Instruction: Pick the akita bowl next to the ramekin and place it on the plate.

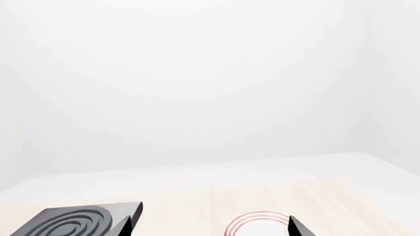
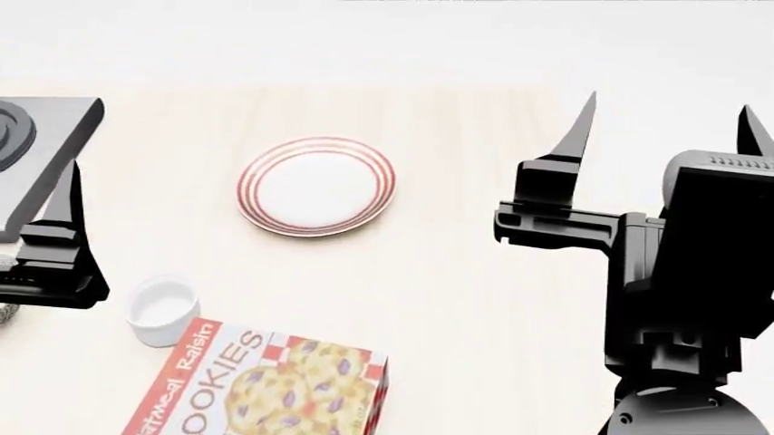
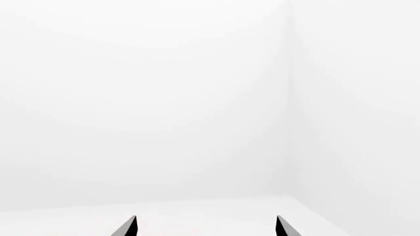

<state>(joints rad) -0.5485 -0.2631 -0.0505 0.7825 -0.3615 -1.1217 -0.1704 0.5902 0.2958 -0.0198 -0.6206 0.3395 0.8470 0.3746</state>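
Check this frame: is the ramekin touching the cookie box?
Apart. The head view shows a thin strip of bare table between the ramekin and the cookie box.

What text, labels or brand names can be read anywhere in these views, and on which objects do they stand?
"COOKIES": large white letters on the red band of the cookie box, head view.
"Oatmeal Raisin": smaller white script beside it on the same box; the first word is cut off by the picture's edge, so only "atmeal Raisin" shows.
The plate, the ramekin and the dark stove plate carry rings or nothing, no text.
Both wrist views: no text.
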